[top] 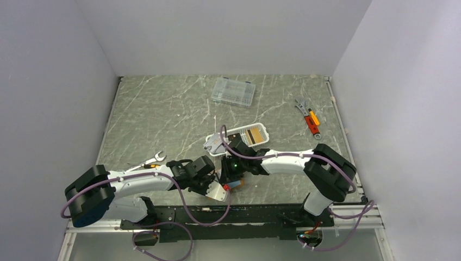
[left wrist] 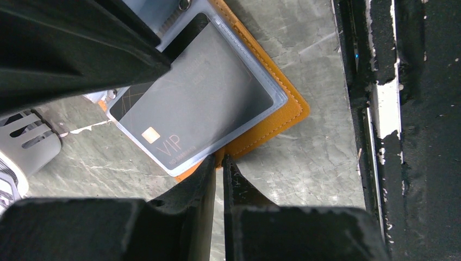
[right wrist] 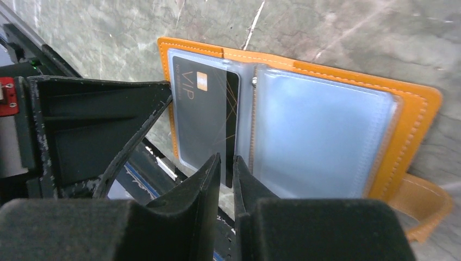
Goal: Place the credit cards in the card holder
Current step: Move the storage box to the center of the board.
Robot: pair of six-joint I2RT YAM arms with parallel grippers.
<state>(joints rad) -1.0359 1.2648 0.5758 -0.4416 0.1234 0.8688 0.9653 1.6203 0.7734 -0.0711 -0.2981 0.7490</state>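
Orange holder (right wrist: pixel 413 109): lies open and flat on the table (right wrist: pixel 353 32) across the middle of the right wrist view. In the top view it sits low centre, between the two arms.
Black card (right wrist: pixel 206 119): mostly inside the left clear sleeve (left wrist: pixel 278 100), with a dark strip by the spine still out.
Right gripper (right wrist: pixel 227 159): about to close on the card's lower edge, bottom centre of its own view.
Left gripper (left wrist: pixel 219 159): nearly closed and apparently pinching the holder's leather edge, bottom centre of its view.
Brown card (top: pixel 254 135): waits in the white basket (top: pixel 265 128), just above the arms in the top view.
Risk, skew: the card is about to be pinched near one corner, so a push could turn it and jam it at the sleeve mouth.
Risk, buckle: the thin sleeve may fold under the push.
Risk, slip: if the left grip gives, the holder slides with the card.
Risk, contact: the two grippers work close together and could collide.
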